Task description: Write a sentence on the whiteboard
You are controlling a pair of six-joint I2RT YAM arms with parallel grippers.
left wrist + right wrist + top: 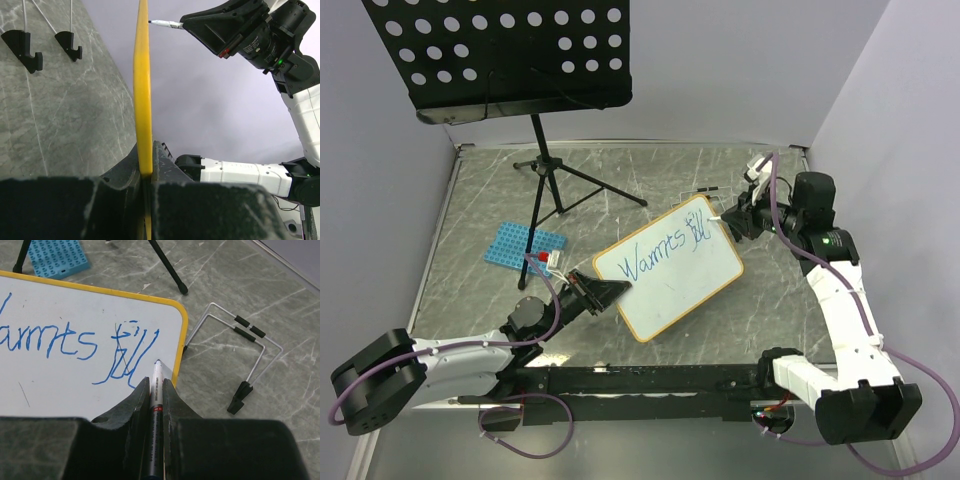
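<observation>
The whiteboard (665, 275), white with an orange-tan frame, is held tilted above the table. My left gripper (610, 291) is shut on its left edge; the left wrist view shows the frame edge-on (143, 90) between the fingers. Blue writing (665, 252) on it reads "Warmts fill"; it also shows in the right wrist view (75, 342). My right gripper (735, 213) is shut on a white marker (156, 387), its tip touching the board near the right edge, just right of "fill".
A black perforated music stand (500, 50) on a tripod stands at the back left. A blue perforated rack (523, 247) lies left of the board. A wire board stand (240, 347) lies on the table beyond the board's right edge.
</observation>
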